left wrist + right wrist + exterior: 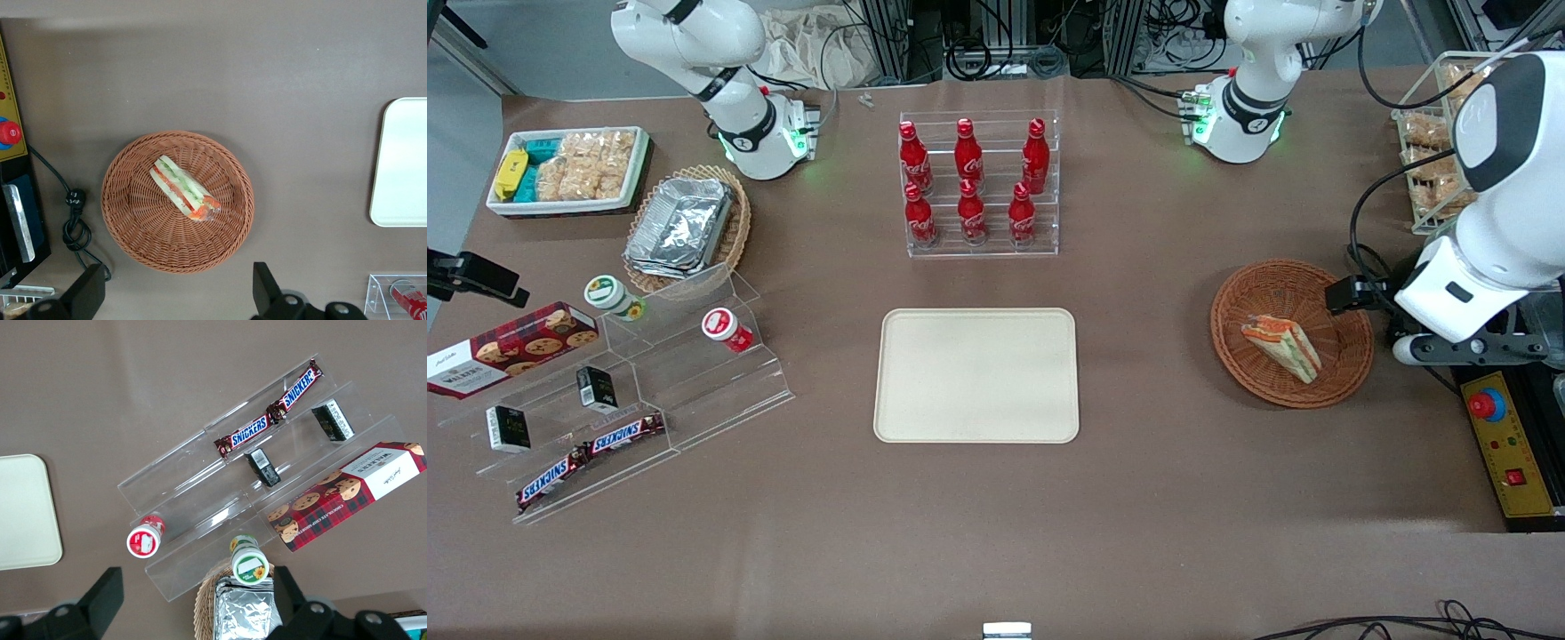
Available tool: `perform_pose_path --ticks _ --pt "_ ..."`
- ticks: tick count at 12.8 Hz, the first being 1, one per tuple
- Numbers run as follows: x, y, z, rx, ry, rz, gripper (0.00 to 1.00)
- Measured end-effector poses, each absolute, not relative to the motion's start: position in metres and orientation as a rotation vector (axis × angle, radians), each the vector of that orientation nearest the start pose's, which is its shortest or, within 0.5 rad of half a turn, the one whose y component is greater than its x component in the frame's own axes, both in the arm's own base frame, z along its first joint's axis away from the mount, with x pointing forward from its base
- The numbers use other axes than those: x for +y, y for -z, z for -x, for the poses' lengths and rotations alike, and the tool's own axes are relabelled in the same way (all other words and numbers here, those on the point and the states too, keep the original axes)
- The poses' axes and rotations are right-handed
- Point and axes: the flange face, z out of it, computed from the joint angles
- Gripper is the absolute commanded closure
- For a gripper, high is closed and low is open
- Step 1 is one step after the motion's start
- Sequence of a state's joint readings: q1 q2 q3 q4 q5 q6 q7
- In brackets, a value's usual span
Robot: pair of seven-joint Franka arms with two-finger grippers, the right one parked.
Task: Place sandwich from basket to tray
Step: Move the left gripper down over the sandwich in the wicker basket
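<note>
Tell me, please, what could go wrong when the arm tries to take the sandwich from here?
The tool hovers open high above the basket, not over the sandwich, so a straight descent would likely miss. The sandwich lies tilted against the woven slope; the fingers may catch the rim or push the light basket. Its clear wrap may slip from a shallow grip on the way to the tray.

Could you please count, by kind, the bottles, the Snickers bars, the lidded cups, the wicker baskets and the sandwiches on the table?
Red bottles: 6
Snickers bars: 2
Lidded cups: 2
Wicker baskets: 2, the reddish basket and the tan basket
Sandwich: 1
Total: 13
The gripper hangs open above the reddish basket's rim.
</note>
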State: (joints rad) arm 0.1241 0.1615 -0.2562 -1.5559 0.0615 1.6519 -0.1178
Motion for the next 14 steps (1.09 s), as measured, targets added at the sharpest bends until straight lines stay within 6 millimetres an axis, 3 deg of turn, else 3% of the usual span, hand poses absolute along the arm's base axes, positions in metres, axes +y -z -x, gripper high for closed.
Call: perform_pose_path --ticks 6,8,11,14 --pt "-0.058 -0.531 -0.609 -0.027 -0.132 3.116 0.0" --pt "-0.06 -0.513 -0.612 -0.307 -0.171 3.091 0.0" --pt "-0.066 -0.466 -0.61 -0.695 -0.176 3.014 0.0" --pt "-0.067 -0.406 -0.599 -0.882 -0.108 2.978 0.0"
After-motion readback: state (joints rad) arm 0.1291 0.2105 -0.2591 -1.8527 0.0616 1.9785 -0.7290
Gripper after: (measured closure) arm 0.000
